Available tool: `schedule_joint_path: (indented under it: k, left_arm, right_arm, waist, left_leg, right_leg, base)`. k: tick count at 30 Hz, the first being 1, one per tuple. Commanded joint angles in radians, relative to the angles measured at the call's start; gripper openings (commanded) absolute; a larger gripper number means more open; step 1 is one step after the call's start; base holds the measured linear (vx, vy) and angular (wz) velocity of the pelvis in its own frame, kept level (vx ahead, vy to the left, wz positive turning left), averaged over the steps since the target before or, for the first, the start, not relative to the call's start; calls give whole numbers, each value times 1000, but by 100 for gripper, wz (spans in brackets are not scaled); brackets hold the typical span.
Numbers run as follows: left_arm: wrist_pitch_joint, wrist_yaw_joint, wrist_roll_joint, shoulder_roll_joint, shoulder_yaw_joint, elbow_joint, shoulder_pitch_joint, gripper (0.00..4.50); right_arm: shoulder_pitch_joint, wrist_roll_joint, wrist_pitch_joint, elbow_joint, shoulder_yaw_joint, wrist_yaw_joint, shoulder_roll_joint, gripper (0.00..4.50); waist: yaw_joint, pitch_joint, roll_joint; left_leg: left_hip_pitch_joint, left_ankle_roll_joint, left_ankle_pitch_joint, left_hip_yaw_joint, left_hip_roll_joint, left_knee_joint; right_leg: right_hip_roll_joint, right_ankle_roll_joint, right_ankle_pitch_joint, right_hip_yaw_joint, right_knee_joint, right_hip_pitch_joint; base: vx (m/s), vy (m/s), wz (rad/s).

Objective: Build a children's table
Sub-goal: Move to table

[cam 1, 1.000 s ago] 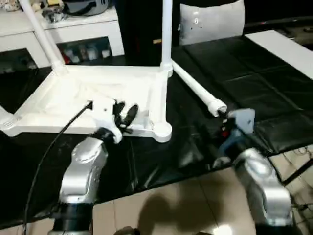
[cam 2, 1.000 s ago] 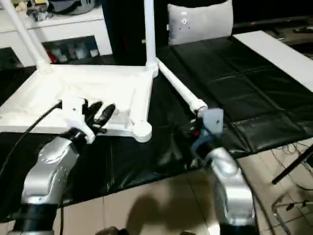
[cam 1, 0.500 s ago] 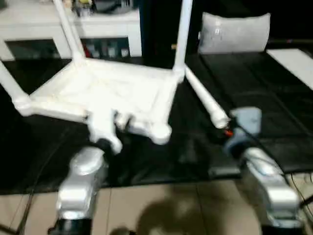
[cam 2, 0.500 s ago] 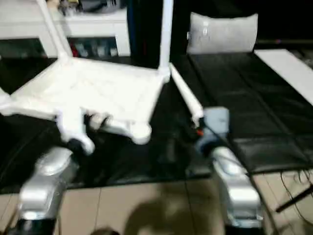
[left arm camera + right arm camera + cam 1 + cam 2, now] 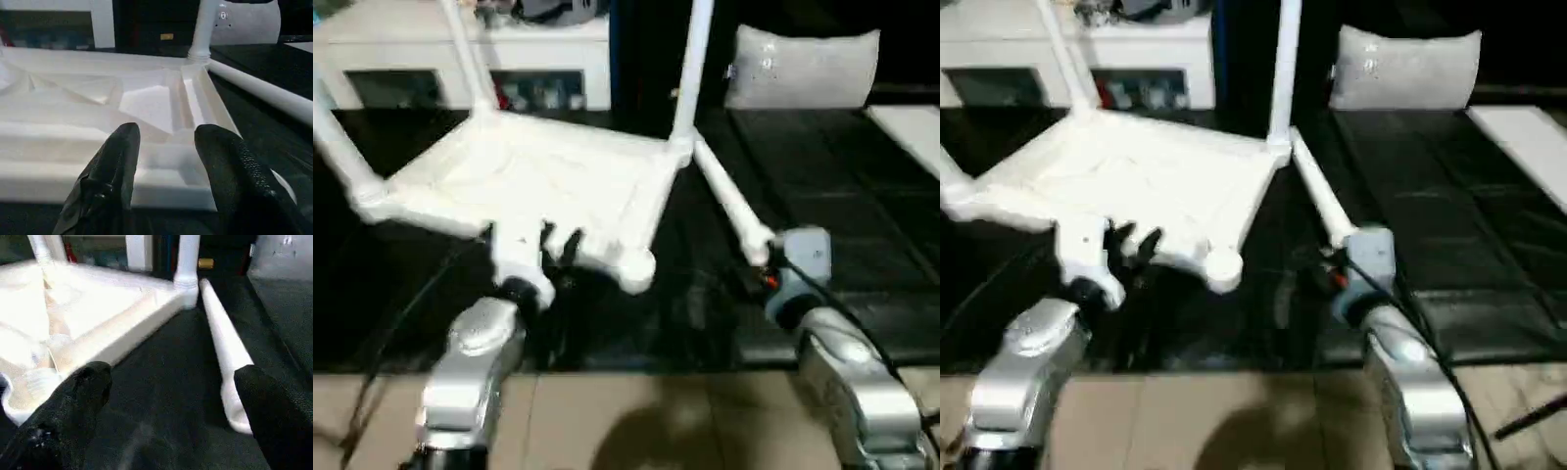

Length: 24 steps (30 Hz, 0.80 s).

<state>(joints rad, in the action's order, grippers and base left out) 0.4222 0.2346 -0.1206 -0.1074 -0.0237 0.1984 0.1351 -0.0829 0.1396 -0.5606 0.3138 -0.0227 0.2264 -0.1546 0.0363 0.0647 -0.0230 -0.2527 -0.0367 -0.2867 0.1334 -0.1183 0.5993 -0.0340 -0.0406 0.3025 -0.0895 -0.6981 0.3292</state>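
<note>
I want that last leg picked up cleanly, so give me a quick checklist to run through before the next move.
1. Right gripper open wide: ok.
2. Loose leg lying free on the black surface, thick end toward the right gripper: ok.
3. Leg between the right gripper's fingers: not ok, it lies just ahead.
4. Near right socket of the tabletop empty: ok.
5. Left gripper steadying the tabletop's near rim: cannot tell.

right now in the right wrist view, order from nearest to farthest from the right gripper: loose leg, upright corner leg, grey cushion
1. Loose leg, lying on the black surface, its end just ahead of the open fingers of the right gripper.
2. Upright corner leg, standing in the tabletop's far corner socket.
3. Grey cushion, behind, off to the side.
</note>
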Motion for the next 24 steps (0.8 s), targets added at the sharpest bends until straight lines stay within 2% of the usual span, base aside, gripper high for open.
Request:
schedule_joint_path:
  k: [1, 2, 3, 4, 5, 6, 7, 8, 9, 10, 11, 12, 13, 14, 15, 16, 17, 18, 19, 20, 21, 22, 23, 24]
  left_arm:
    - [11, -2, 0, 12, 15, -3, 24, 233]
    - [12, -1, 0, 12, 15, -2, 24, 233]
    - [12, -1, -1, 11, 16, -3, 25, 233]
    - [15, -1, -2, 9, 15, -2, 24, 233]
    - [18, 0, -4, 6, 15, -1, 24, 233]
    - [19, -2, -7, 3, 14, -3, 25, 233]
    - [18, -2, -8, 2, 14, -5, 26, 233]
    - [17, -4, -9, 2, 14, -8, 28, 233]
    - [16, -4, -9, 4, 13, -11, 30, 233]
    - [16, -5, -8, 5, 13, -12, 32, 233]
    - [16, -5, -7, 6, 14, -13, 34, 233]
    - [15, -5, -7, 7, 14, -13, 33, 233]
    - [15, -5, -8, 9, 14, -13, 33, 233]
    - [12, -5, -5, 12, 19, -12, 30, 233]
    - [12, -7, -2, 12, 23, -11, 28, 233]
    - [12, -9, -1, 11, 26, -11, 28, 233]
    - [13, -10, -2, 10, 26, -11, 29, 233]
    - [13, -13, -2, 9, 26, -11, 30, 233]
    - [3, -14, -7, 13, 23, -13, 30, 233]
    - [8, -7, -15, 7, 21, -11, 32, 233]
    - [8, -7, -15, 7, 21, -11, 32, 233]
    - [12, -4, -17, 4, 20, -10, 33, 233]
    - [17, 27, -28, -13, 18, -6, 38, 233]
    - [20, 40, -26, -24, 21, -6, 40, 233]
  right_arm:
    - [-5, 13, -18, 6, -16, 5, -19, 450]
    - [-5, 13, -14, 4, -11, 10, -26, 450]
    - [-6, 11, -10, 1, -7, 13, -30, 450]
    - [-6, 9, -8, 0, -5, 13, -31, 450]
    - [-8, 6, -7, -3, -2, 15, -32, 450]
    - [-10, 3, -11, -3, 5, 22, -35, 450]
    - [-11, 2, -14, -2, 9, 25, -36, 450]
    - [-12, 0, -27, 4, 19, 34, -45, 450]
    - [-12, 0, -37, 9, 26, 38, -52, 450]
    - [-10, 3, -47, 17, 33, 46, -61, 450]
    - [-8, 9, -52, 23, 38, 53, -68, 450]
    - [-7, 10, -53, 25, 38, 51, -67, 450]
    - [-5, 11, -54, 29, 37, 48, -67, 450]
    - [0, 22, -48, 33, 20, 37, -56, 450]
    - [-1, 28, -46, 30, 10, 37, -55, 450]
    - [-4, 33, -44, 27, 3, 39, -57, 450]
    - [-6, 32, -42, 24, 4, 46, -63, 450]
    - [-10, 31, -36, 22, 8, 61, -75, 450]
    - [-16, 30, -36, 20, 10, 72, -87, 450]
    - [-36, 34, -49, 14, 0, 74, -94, 450]
    - [-36, 34, -49, 14, 0, 74, -94, 450]
    - [-44, 37, -56, 12, -4, 72, -95, 450]
    - [-71, 35, -81, 4, -10, 63, -105, 450]
    - [-82, 34, -95, 0, -12, 58, -109, 450]
  waist:
    - [-42, -46, -16]
    - [-47, -55, 9]
    - [-14, -52, 30]
    - [11, -71, 36]
    - [22, -87, 45]
    - [18, -79, 44]
    - [11, -64, 31]
    - [7, -65, 6]
    - [-1, -58, -21]
    - [-44, -22, -53]
    - [-60, -64, -73]
    - [-81, -75, -53]
    - [-105, -88, -55]
    - [-116, -91, -44]
    - [-111, -88, -20]
    - [-104, -78, -3]
    - [-80, -64, 43]
    - [-57, -55, 68]
    - [-33, -87, 64]
    - [-18, -67, 53]
    - [-18, -67, 53]
    - [-20, -64, 43]
    - [-18, -79, 15]
    - [-25, -78, -9]
  left_leg:
    - [77, 226, -382, -97, -153, -137]
    - [29, 248, -300, -40, -58, -103]
    - [-74, 230, -170, 3, 16, 16]
    - [-100, 209, -100, -9, 3, 73]
    - [-181, 152, -13, -38, -15, 140]
    - [-204, 130, 20, -45, -19, 145]
    - [-203, 97, 95, -43, -30, 122]
    - [-181, 114, 183, -32, -39, 42]
    - [-154, 121, 183, -29, -51, -8]
    - [-101, 91, -111, -63, -83, -83]
    - [-46, 266, -254, -170, -57, -105]
    - [21, 390, -269, -226, -87, -92]
    - [51, 590, -104, -290, -113, -78]
    - [81, 614, 114, -252, -165, -38]
    - [65, 598, 170, -241, -182, -42]
    - [-2, 552, 156, -195, -154, -81]
    - [-59, 429, -16, -122, -58, -64]
    - [-117, 355, -118, -77, 17, -12]
    - [-171, 248, -63, -68, 45, 136]
    - [-200, 135, 78, -77, 34, 134]
    - [-200, 135, 78, -77, 34, 134]
    - [-183, 89, 193, -74, 20, 81]
    - [-172, 79, 333, -69, -2, -2]
    - [-151, 149, 375, -85, -59, -30]
  right_leg:
    - [-73, -20, -85, 35, 32, 85]
    - [-89, -32, -92, 62, 117, 20]
    - [-188, -143, 142, 169, 205, -98]
    - [-233, -219, 232, 209, 231, -136]
    - [-242, -300, 173, 225, 204, -192]
    - [-229, -318, 108, 206, 196, -190]
    - [-199, -335, 62, 144, 201, -154]
    - [-136, -292, 140, 75, 207, -130]
    - [-104, -249, 208, 42, 213, -114]
    - [-21, -140, 299, -5, 174, -69]
    - [22, -65, 229, -32, 96, -61]
    - [11, -45, 190, -9, 53, 2]
    - [-3, 31, 157, 16, -13, 41]
    - [-40, 91, 110, 59, -31, 114]
    - [-60, 106, 55, 82, -45, 120]
    - [-64, 117, -36, 101, -39, 92]
    - [-84, 84, -96, 146, 95, 36]
    - [-115, 109, 77, 203, 176, -17]
    - [-202, 53, 201, 259, 184, -124]
    - [-171, -12, -62, 220, 158, -110]
    - [-171, -12, -62, 220, 158, -110]
    - [-141, -75, -252, 167, 147, -87]
    - [-82, -99, -395, 110, 112, -80]
    - [-64, -65, -458, 95, 100, -38]
  base:
    - [111, 53, 11]
    - [132, -2, 7]
    - [108, -15, 1]
    - [108, -15, 1]
    - [116, 12, -5]
    - [145, 17, -13]
    - [145, 17, -13]
    - [147, 24, -9]
    - [159, 87, -1]
    - [159, 87, -1]
    - [167, 110, 29]
    - [182, 45, 59]
    - [182, 45, 59]
    - [188, -5, 65]
    - [148, -22, 39]
    - [148, -22, 39]
    - [135, -50, 8]
    - [135, -74, -1]
    - [135, -74, -1]
    - [122, -58, -7]
    - [115, -35, -8]
    - [115, -35, -8]
    - [105, -8, -9]
    - [102, 51, -9]
